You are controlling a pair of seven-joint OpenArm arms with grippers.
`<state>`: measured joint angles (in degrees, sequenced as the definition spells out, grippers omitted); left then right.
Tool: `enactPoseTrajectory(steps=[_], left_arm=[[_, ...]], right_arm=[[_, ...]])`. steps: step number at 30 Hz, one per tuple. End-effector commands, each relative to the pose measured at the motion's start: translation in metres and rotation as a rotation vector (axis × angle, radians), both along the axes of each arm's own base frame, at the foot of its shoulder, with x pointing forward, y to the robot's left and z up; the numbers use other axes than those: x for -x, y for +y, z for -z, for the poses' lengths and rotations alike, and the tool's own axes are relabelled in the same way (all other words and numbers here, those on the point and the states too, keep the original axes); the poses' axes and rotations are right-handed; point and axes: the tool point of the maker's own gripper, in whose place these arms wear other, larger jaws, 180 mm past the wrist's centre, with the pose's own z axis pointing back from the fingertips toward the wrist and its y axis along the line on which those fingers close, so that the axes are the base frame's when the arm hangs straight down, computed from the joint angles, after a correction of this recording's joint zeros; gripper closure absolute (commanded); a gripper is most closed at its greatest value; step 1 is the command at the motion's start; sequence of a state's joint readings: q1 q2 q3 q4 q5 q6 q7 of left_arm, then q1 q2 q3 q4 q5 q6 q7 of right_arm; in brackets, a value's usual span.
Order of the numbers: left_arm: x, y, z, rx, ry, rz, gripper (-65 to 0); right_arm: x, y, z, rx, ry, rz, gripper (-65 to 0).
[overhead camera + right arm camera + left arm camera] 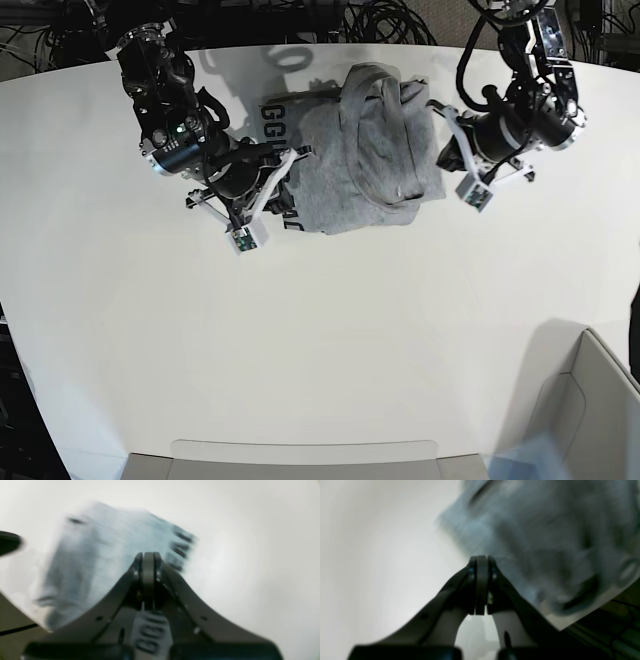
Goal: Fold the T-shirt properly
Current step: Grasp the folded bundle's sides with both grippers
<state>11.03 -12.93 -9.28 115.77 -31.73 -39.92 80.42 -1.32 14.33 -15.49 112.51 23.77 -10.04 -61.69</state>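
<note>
Looking through the left wrist view: left gripper with jaws pressed together, nothing visible between them, hanging over bare white table. Blurred grey T-shirt just beyond and to the right of the tips, apparently not touched; too smeared to be certain.

Turning to the right wrist view: right gripper likewise closed flat, nothing seen pinched between the tips. T-shirt lying beyond it, grey cloth with black lettering along one edge, also blurred. Lettered cloth visible low in the frame beneath the jaws, so poised above the near edge of the garment.

Moving to the base view: T-shirt bunched at the far middle of the table, partly folded over itself, a loose lobe on top, lettering showing at one side. Right gripper at the lettered edge, left gripper just beside the opposite edge.

Judging the step: between folds, neither side grasped. Next move calls for parting both sets of jaws, dropping onto opposite edges, then gripping only the layers meant to travel, since the heaped top lobe could drag or unroll.
</note>
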Motion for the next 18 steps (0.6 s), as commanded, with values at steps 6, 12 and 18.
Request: enactPoseTrajectory(steps=[6, 12, 18], left_arm=[[0.008, -0.068, -0.002, 0.071, -0.003, 0.205, 0.0], [0.030, -0.092, 0.014, 0.093, 0.035, 0.309, 0.0], [0.020, -0.033, 0.046, -0.108, 0.096, 0.169, 0.0]], right_arm=[[-0.005, -0.019, 0.010, 0.026, 0.011, 0.038, 0.0], [0.000, -0.026, 0.039, 0.068, 0.085, 0.024, 0.0], [0.008, -0.012, 0.049, 0.068, 0.091, -0.081, 0.0]])
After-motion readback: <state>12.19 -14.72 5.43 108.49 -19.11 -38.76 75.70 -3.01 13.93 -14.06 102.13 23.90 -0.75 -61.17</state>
